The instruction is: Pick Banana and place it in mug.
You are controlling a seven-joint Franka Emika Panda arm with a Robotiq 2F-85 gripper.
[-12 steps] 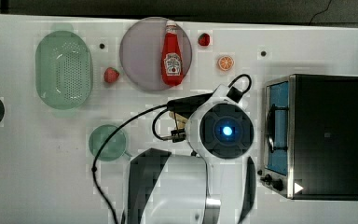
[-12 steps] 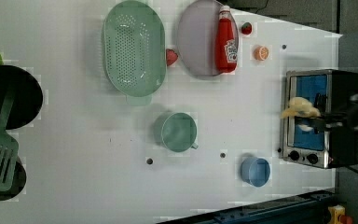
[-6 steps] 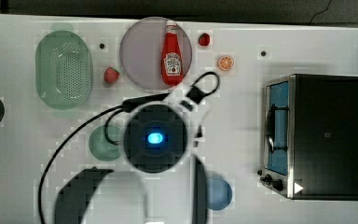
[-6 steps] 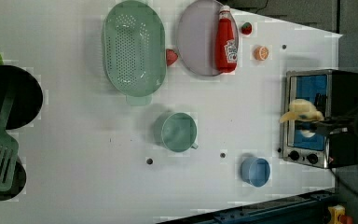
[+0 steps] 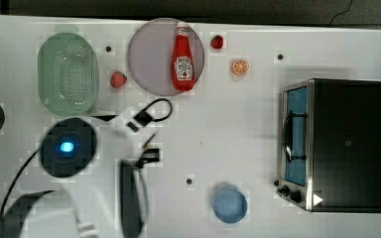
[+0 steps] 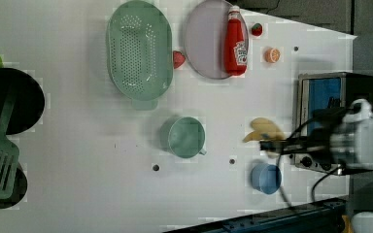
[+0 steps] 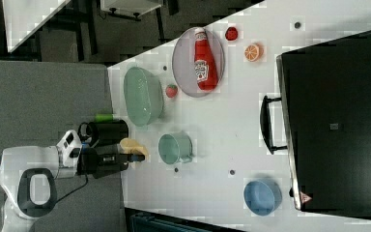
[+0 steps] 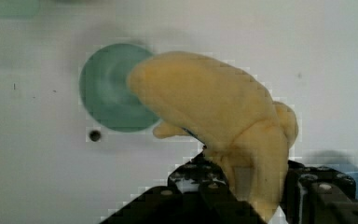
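Banana (image 6: 263, 130), pale yellow and matte with soft curved lobes, sits pinched in the hand (image 6: 271, 144), whose black fingers are closed partway around its lower end and carry it above the counter (image 6: 77, 184). In the left view, it was in front of the toaster oven (image 6: 332, 94) a second ago; now it has come clear of the oven and hangs between it and the mug (image 6: 184, 137), well short of the rim. In the wrist view the banana (image 8: 214, 116) overlaps the edge of the mug (image 8: 112, 88), a smooth round muted-green cup seen from above. Beyond the mug in the left view lies a red ketchup bottle (image 6: 234, 43) on a pale lilac plate (image 6: 206, 41); its white label is too small to read.
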